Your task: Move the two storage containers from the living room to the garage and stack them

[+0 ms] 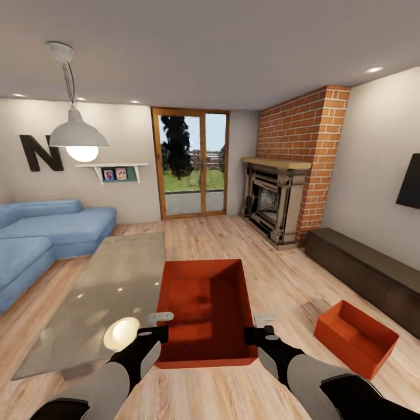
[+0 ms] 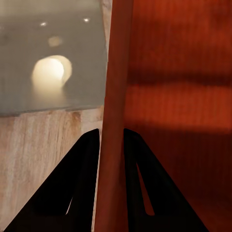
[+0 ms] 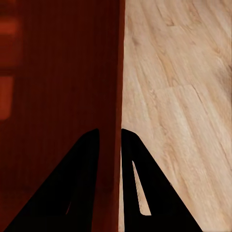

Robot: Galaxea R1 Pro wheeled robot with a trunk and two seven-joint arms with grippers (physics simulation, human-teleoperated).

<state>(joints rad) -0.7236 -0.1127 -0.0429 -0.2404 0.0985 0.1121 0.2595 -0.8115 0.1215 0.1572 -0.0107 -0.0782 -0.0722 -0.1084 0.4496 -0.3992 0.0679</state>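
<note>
In the living room, one orange-red storage container [image 1: 204, 309] sits between my two grippers over the light wood floor, open top up. My left gripper [image 1: 161, 332] is shut on its left wall [image 2: 113, 96], one finger on each side, as the left wrist view shows [image 2: 111, 133]. My right gripper [image 1: 255, 333] is shut on the right wall [image 3: 115, 72] the same way in the right wrist view [image 3: 109, 131]. The second storage container [image 1: 356, 338] lies on the wood floor to the right, slightly turned.
A low glass coffee table [image 1: 99, 291] stands close on the left of the held container, with a blue sofa [image 1: 46, 233] behind it. A dark low bench [image 1: 373, 274] runs along the right wall by the brick fireplace [image 1: 274, 201]. Glass doors [image 1: 191, 163] are straight ahead.
</note>
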